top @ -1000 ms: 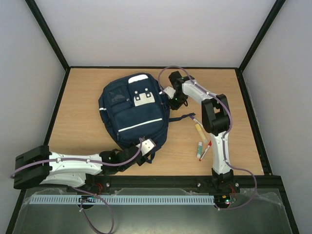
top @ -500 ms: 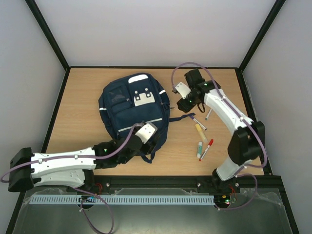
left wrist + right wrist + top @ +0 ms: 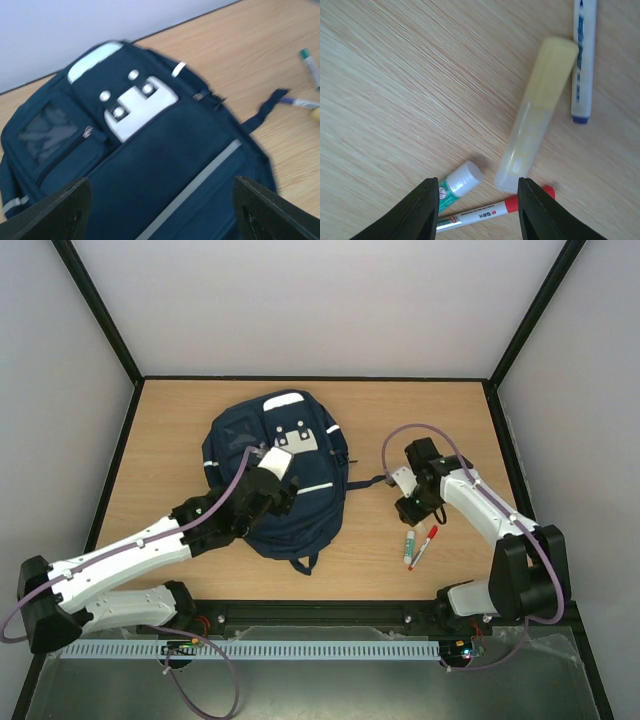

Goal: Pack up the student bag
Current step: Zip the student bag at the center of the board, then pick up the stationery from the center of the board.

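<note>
Nearest to me, off the right side of the student bag (image 3: 312,512) and level with its near half, my right tool (image 3: 477,206) hangs over four writing things on the wooden surface (image 3: 165,450). Its fingers are parted and grip nothing. Right of the bag's near corner lie a red-capped marker (image 3: 487,215) and a white-capped green pen (image 3: 457,184), close together. The marker's white barrel shows a printed "M", and the rest of the print is too small for me to read. The pen's green label is unreadable. Just beyond them, still right of the bag, a pale yellow translucent tube (image 3: 535,117) lies beside a white marker with blue print (image 3: 582,60) that I cannot make out. My left tool (image 3: 162,205) hovers above the bag's middle, its fingers spread wide with nothing between them. The bag lies flat, front up, left of centre on the surface. I see no opening, so I cannot tell what is inside. A reflective stripe (image 3: 200,175) crosses its front pocket. Farther up, a see-through window pocket (image 3: 50,135) sits on the bag's left. A grey-white patch with round studs (image 3: 140,102) sits near its far end, and a dark strap (image 3: 265,107) trails off its right side.
</note>
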